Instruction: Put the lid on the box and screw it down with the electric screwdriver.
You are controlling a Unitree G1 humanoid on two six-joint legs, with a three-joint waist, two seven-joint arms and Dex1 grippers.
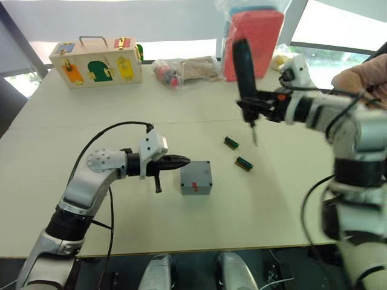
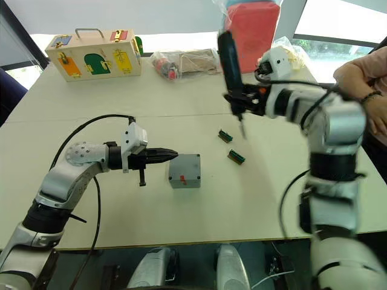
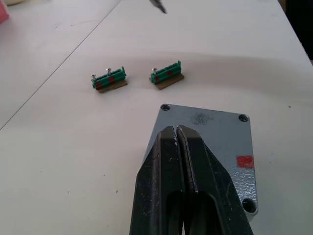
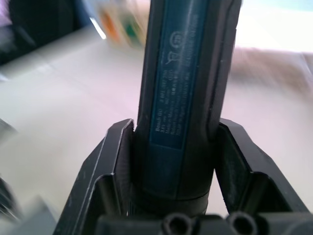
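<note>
The grey box (image 1: 197, 188) stands mid-table with the lid (image 3: 210, 129) lying on top, its corner screw holes and a red mark showing. My left gripper (image 1: 185, 161) is shut with nothing in it; its tips rest at the lid's left edge, over the lid in the left wrist view. Farther back and to the right, my right gripper (image 1: 251, 109) is shut on the electric screwdriver (image 1: 242, 63). The black tool is held upright above the table, its thin bit (image 1: 254, 136) pointing down, apart from the box.
Two small green terminal blocks (image 1: 231, 142) (image 1: 243, 163) lie right of the box. A wooden latch box (image 1: 97, 63), clear bags (image 1: 187, 68) and a red pack (image 1: 254, 42) sit along the far edge. A person's hand (image 1: 363, 75) is at the right.
</note>
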